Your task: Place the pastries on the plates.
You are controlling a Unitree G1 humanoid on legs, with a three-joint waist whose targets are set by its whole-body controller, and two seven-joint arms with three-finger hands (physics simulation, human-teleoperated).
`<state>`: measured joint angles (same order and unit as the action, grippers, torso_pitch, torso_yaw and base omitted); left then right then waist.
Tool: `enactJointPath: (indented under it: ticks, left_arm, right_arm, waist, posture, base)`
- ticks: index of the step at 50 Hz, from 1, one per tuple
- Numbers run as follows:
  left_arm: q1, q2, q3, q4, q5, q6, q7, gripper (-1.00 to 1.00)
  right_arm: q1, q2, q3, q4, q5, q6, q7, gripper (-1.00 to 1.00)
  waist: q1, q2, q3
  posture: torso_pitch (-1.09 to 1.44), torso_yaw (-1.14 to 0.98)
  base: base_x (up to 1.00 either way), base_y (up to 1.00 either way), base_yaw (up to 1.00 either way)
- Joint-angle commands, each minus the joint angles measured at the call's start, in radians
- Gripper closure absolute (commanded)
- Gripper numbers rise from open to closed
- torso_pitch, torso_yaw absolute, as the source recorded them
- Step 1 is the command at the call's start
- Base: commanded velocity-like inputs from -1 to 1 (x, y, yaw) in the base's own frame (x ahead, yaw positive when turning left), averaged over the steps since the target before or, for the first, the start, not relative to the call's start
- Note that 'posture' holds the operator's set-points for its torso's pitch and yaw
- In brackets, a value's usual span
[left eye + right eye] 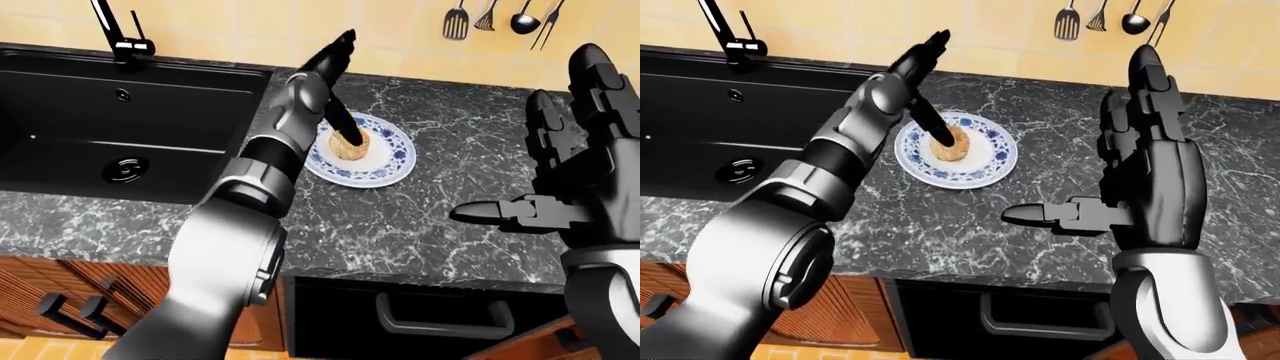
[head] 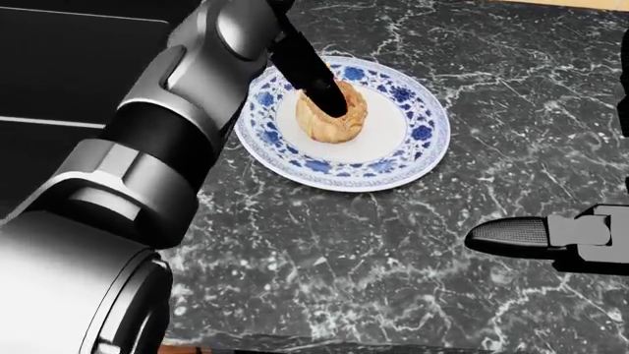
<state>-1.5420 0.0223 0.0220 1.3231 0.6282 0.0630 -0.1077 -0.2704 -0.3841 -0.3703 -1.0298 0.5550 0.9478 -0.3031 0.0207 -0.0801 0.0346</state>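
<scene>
The pastry (image 2: 329, 116) sat on the blue-and-white plate (image 2: 413, 158), a little toward the plate's left half in the head view, and the plate rested on the dark marbled surface (image 2: 393, 273) just right of the black sink (image 1: 120, 127). The left hand (image 1: 923, 82) was spread wide over the plate: one dark finger (image 2: 313, 74) angled down with its tip touching the top of the pastry, while the others (image 1: 925, 49) pointed up and away above the plate's upper edge in the right-eye view. Nothing was gripped there. The left arm (image 2: 167, 140) swept in across the plate's left rim and covered part of it. Over to the right of the plate, well apart from it, the right hand (image 1: 1140, 180) hung above the surface, open and wide, fingers upright and the thumb (image 1: 1040, 214) jutting toward the plate's side, holding nothing. Above the plate, on the yellow tiled wall, utensils (image 1: 500, 19) hung in a row, and the tap (image 1: 120, 34) stood at the sink's upper edge, far left of the plate.
</scene>
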Motion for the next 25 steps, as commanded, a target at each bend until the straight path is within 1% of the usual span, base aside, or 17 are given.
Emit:
enactJointPath:
  ticks: [1, 6, 7, 9, 10, 11, 13, 14, 17, 18, 19, 22, 24, 25]
  left_arm:
    - [-0.054, 0.017, 0.006, -0.051, -0.022, -0.014, 0.013, -1.00]
    - [-0.096, 0.056, 0.030, -0.097, -0.092, 0.005, -0.002, -1.00]
    - [-0.106, 0.069, 0.043, -0.116, -0.119, 0.005, -0.001, -1.00]
    - [-0.119, 0.085, 0.053, -0.151, -0.166, 0.014, -0.021, -1.00]
    - [-0.120, 0.090, 0.069, -0.180, -0.208, 0.032, -0.039, -1.00]
    - [-0.116, 0.096, 0.056, -0.198, -0.217, 0.039, -0.046, -1.00]
    - [-0.088, 0.119, 0.046, -0.284, -0.247, 0.081, -0.089, -1.00]
    - [-0.077, 0.125, 0.042, -0.318, -0.257, 0.100, -0.091, -1.00]
    - [0.001, 0.156, 0.036, -0.528, -0.291, 0.195, -0.141, -1.00]
    - [0.037, 0.173, 0.036, -0.623, -0.294, 0.243, -0.155, -1.00]
    - [0.068, 0.186, 0.036, -0.702, -0.297, 0.284, -0.168, -1.00]
    - [0.152, 0.220, 0.048, -0.901, -0.302, 0.386, -0.178, -1.00]
    - [0.197, 0.242, 0.048, -0.994, -0.299, 0.427, -0.190, -1.00]
    - [0.227, 0.251, 0.061, -1.065, -0.303, 0.464, -0.190, -1.00]
  right_arm:
    - [-0.018, -0.013, -0.016, -0.017, -0.008, -0.028, -0.002, -1.00]
    - [-0.022, -0.011, -0.008, -0.017, -0.014, -0.025, -0.003, -1.00]
    - [-0.025, -0.011, -0.006, -0.017, -0.014, -0.023, -0.003, -1.00]
    - [-0.031, -0.010, -0.008, -0.017, -0.016, -0.017, -0.001, -1.00]
    - [-0.031, -0.011, -0.009, -0.017, -0.017, -0.017, 0.000, -1.00]
    - [-0.031, -0.009, -0.010, -0.017, -0.017, -0.016, 0.002, -1.00]
    - [-0.031, -0.004, -0.013, -0.017, -0.027, -0.011, 0.008, -1.00]
    - [-0.032, 0.000, -0.014, -0.017, -0.031, -0.009, 0.012, -1.00]
    - [-0.036, 0.013, -0.009, -0.017, -0.066, -0.001, 0.029, -1.00]
    - [-0.037, 0.026, -0.015, -0.017, -0.073, 0.001, 0.037, -1.00]
    - [-0.035, 0.030, -0.011, -0.015, -0.094, 0.002, 0.045, -1.00]
    - [-0.038, 0.051, -0.010, -0.012, -0.133, 0.009, 0.068, -1.00]
    - [-0.038, 0.062, -0.011, -0.006, -0.158, 0.010, 0.081, -1.00]
    - [-0.037, 0.064, -0.010, -0.009, -0.171, 0.012, 0.089, -1.00]
  waist:
    - [0.001, -0.003, -0.026]
    - [0.001, 0.001, -0.025]
    - [0.001, 0.001, -0.024]
    - [0.000, 0.003, -0.023]
    - [0.000, 0.004, -0.022]
    - [0.000, 0.005, -0.022]
    - [0.000, 0.007, -0.019]
    - [0.000, 0.009, -0.018]
    - [-0.001, 0.014, -0.016]
    - [-0.002, 0.016, -0.016]
    - [-0.003, 0.019, -0.016]
    - [-0.006, 0.026, -0.014]
    - [-0.008, 0.031, -0.012]
    - [-0.008, 0.033, -0.012]
  posture:
    - [0.00, 0.00]
    - [0.00, 0.00]
    - [0.00, 0.00]
    - [0.00, 0.00]
    - [0.00, 0.00]
    - [0.00, 0.00]
    - [0.00, 0.00]
    - [0.00, 0.00]
    - [0.00, 0.00]
    - [0.00, 0.00]
    - [0.00, 0.00]
    - [0.00, 0.00]
    - [0.00, 0.00]
    - [0.00, 0.00]
  base:
    - [0.00, 0.00, 0.00]
    - [0.00, 0.00, 0.00]
    - [0.00, 0.00, 0.00]
    - [0.00, 0.00, 0.00]
    - [0.00, 0.00, 0.00]
    - [0.00, 0.00, 0.00]
    - [0.00, 0.00, 0.00]
    - [0.00, 0.00, 0.00]
    - [0.00, 0.00, 0.00]
    - [0.00, 0.00, 0.00]
    - [0.00, 0.00, 0.00]
    - [0.00, 0.00, 0.00]
    - [0.00, 0.00, 0.00]
    - [0.00, 0.00, 0.00]
